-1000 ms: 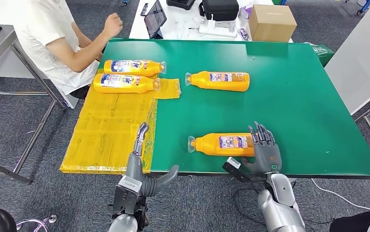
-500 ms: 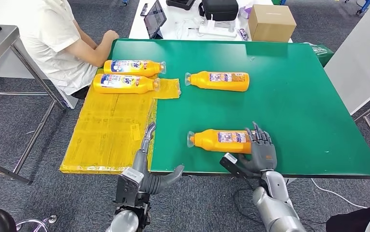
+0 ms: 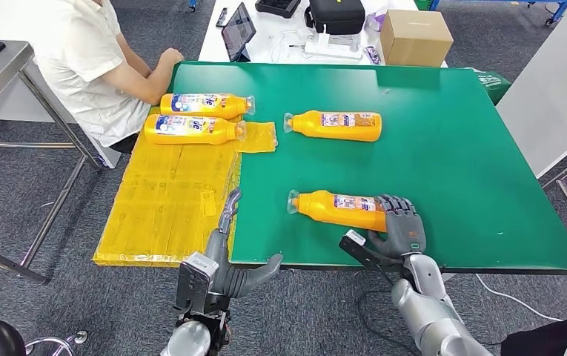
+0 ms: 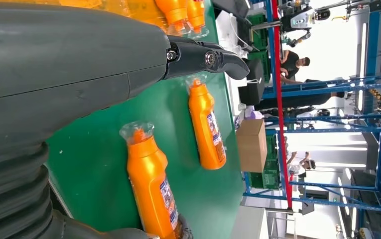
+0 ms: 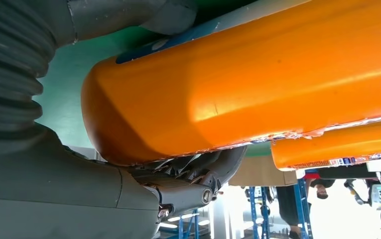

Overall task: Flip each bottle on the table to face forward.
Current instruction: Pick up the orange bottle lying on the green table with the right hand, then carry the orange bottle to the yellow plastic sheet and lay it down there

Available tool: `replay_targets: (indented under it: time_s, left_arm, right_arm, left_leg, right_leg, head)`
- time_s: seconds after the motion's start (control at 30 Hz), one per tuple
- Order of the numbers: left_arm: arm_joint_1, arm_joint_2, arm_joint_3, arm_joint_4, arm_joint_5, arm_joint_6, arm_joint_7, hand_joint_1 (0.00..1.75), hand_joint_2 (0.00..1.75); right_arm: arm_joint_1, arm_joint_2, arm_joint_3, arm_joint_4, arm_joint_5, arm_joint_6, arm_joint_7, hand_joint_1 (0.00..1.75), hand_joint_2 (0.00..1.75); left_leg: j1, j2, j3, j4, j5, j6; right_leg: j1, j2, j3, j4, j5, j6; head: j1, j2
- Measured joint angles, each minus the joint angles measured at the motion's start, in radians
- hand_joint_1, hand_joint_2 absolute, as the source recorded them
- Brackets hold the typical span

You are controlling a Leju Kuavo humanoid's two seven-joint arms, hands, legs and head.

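Several orange bottles lie on the green table [image 3: 451, 148]. My right hand [image 3: 399, 226] grips the base end of the nearest bottle [image 3: 336, 209], which lies on the table, its cap pointing left. From the right wrist, that bottle [image 5: 258, 74] looms large with fingers [image 5: 188, 191] curled under it. A second bottle [image 3: 336, 124] lies at mid table, and two more bottles [image 3: 199, 117] rest side by side at the far left. My left hand [image 3: 224, 248] hovers open at the table's near edge, fingers [image 4: 203, 57] extended.
A yellow sheet [image 3: 165, 200] covers the table's left part and hangs over its edge. A person in a white shirt [image 3: 80, 52] sits at the far left corner, forearm on the table. A cardboard box [image 3: 416, 33] and electronics stand on the white table behind.
My right hand has closed around the nearest bottle's base. The person's arm has come down onto the table. My left hand shifted slightly forward.
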Motion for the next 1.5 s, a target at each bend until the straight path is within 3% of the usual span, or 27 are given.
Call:
replay_targets:
  time_s: [0.17, 0.3, 0.47, 0.6, 0.7, 0.73, 0.83, 0.87, 1.27, 1.5]
  left_arm:
    - [0.000, 0.001, 0.002, -0.004, 0.011, 0.005, 0.000, 0.00, 1.75]
    - [0.002, 0.000, 0.009, -0.004, 0.077, 0.013, -0.002, 0.00, 1.75]
    - [0.003, -0.010, 0.038, 0.023, 0.212, 0.014, 0.028, 0.00, 1.75]
    - [0.005, -0.018, 0.058, 0.073, 0.329, -0.008, 0.056, 0.00, 1.75]
    - [0.007, -0.019, 0.064, 0.099, 0.372, -0.009, 0.039, 0.00, 1.75]
    - [0.009, -0.019, 0.064, 0.104, 0.378, -0.008, 0.035, 0.00, 1.75]
    - [0.012, -0.018, 0.064, 0.109, 0.388, -0.002, 0.026, 0.00, 1.75]
    - [0.014, -0.018, 0.063, 0.109, 0.394, -0.004, 0.026, 0.00, 1.75]
    - [0.017, -0.011, 0.051, 0.097, 0.501, -0.091, 0.061, 0.00, 1.75]
    - [-0.036, -0.020, 0.050, 0.113, 0.582, -0.162, 0.066, 0.00, 1.75]
  right_arm:
    - [0.017, 0.002, 0.002, -0.024, -0.047, 0.000, -0.051, 1.65, 1.75]
    - [0.047, 0.020, -0.021, -0.072, -0.114, 0.000, -0.144, 1.38, 1.75]
    - [0.093, 0.075, -0.093, -0.156, -0.181, 0.000, -0.268, 1.35, 1.75]
    - [0.118, 0.119, -0.126, -0.223, -0.277, 0.000, -0.303, 1.31, 1.75]
    - [0.139, 0.142, -0.127, -0.286, -0.367, 0.000, -0.306, 1.09, 1.75]
    - [0.145, 0.147, -0.126, -0.303, -0.386, 0.000, -0.306, 1.13, 1.75]
    - [0.162, 0.158, -0.117, -0.354, -0.446, 0.000, -0.307, 1.66, 1.75]
    - [0.167, 0.161, -0.109, -0.371, -0.473, 0.000, -0.307, 1.73, 1.75]
    - [0.205, 0.166, 0.077, -0.467, -0.697, 0.002, -0.310, 1.75, 1.75]
    - [0.221, 0.165, 0.294, -0.527, -0.820, 0.009, -0.311, 1.75, 1.75]
  left_leg:
    - [0.000, 0.000, 0.000, 0.000, 0.000, 0.000]
    - [0.000, 0.000, -0.001, 0.000, 0.000, 0.000]
    - [0.000, 0.000, -0.002, 0.000, 0.000, 0.000]
    - [0.000, 0.000, -0.004, 0.000, 0.000, 0.000]
    - [0.000, -0.001, -0.005, 0.000, 0.000, 0.000]
    - [0.000, -0.001, -0.005, 0.000, 0.000, 0.000]
    - [0.000, -0.001, -0.006, 0.000, 0.000, 0.000]
    - [0.000, -0.001, -0.006, 0.000, 0.000, 0.000]
    - [0.000, 0.000, -0.006, 0.000, 0.000, 0.000]
    - [0.000, 0.000, -0.006, 0.000, 0.000, 0.000]
  right_leg:
    - [0.000, 0.000, 0.000, 0.000, 0.000, 0.000]
    - [0.000, 0.000, 0.000, 0.000, 0.000, 0.000]
    - [0.000, 0.000, -0.001, 0.000, 0.000, 0.000]
    - [0.000, 0.000, -0.003, 0.001, 0.000, 0.000]
    - [0.000, 0.000, -0.003, 0.001, 0.000, 0.000]
    - [0.000, 0.000, -0.004, 0.001, 0.000, 0.000]
    - [0.000, 0.000, -0.004, 0.000, 0.000, 0.000]
    - [0.000, 0.000, -0.004, 0.000, 0.000, 0.000]
    - [0.000, 0.000, -0.005, 0.001, 0.000, 0.000]
    - [0.000, 0.000, -0.006, 0.001, 0.000, 0.000]
  head:
    - [0.000, 0.000]
    - [0.000, 0.000]
    - [0.000, 0.000]
    - [0.000, 0.000]
    - [0.000, 0.000]
    - [0.000, 0.000]
    - [0.000, 0.000]
    - [0.000, 0.000]
    - [0.000, 0.000]
    - [0.000, 0.000]
